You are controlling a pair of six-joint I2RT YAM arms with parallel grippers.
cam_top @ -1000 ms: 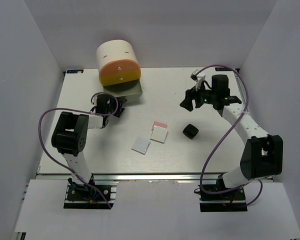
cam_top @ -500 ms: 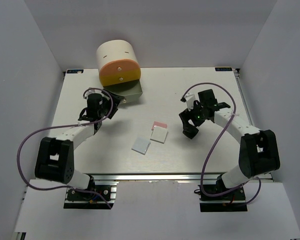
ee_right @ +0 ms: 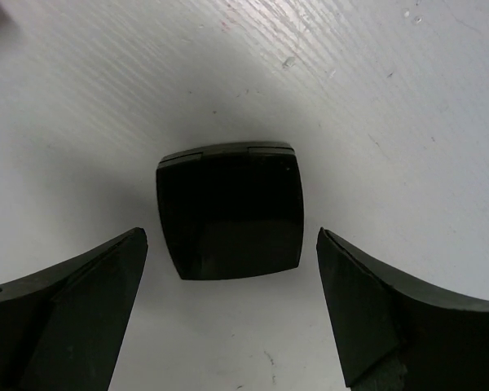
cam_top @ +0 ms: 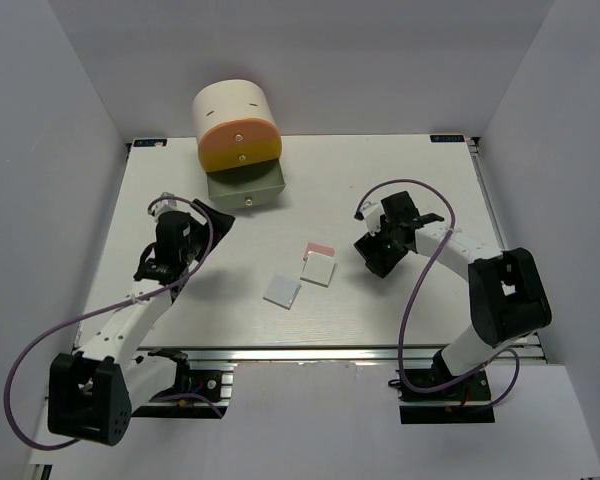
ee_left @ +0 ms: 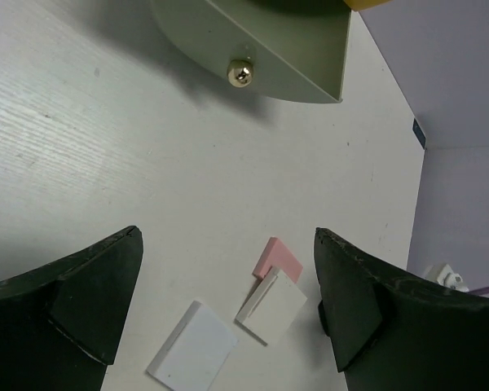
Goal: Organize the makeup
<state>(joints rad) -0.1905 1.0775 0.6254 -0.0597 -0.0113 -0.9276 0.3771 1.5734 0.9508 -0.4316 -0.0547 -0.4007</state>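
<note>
A black rounded-square compact [ee_right: 230,210] lies flat on the white table, and my right gripper [ee_right: 231,232] stands open over it with a finger on either side, touching nothing. In the top view that gripper [cam_top: 375,255] covers the compact. Two white squares [cam_top: 282,291] [cam_top: 318,270] and a pink square [cam_top: 320,247] lie at the table's middle; the farther white square overlaps the pink one [ee_left: 277,259]. My left gripper [cam_top: 212,220] is open and empty, left of the squares and below the drawer.
A big cream cylinder [cam_top: 237,125] with an orange-yellow front stands at the back left. Its grey-green drawer [cam_top: 245,188] is pulled out, brass knob [ee_left: 240,73] facing me. The table's right edge [cam_top: 490,220] runs close to the right arm.
My left gripper has drawn back from the drawer toward the near left and opened wider. My right gripper has come down from the far right onto the black compact, jaws wide.
</note>
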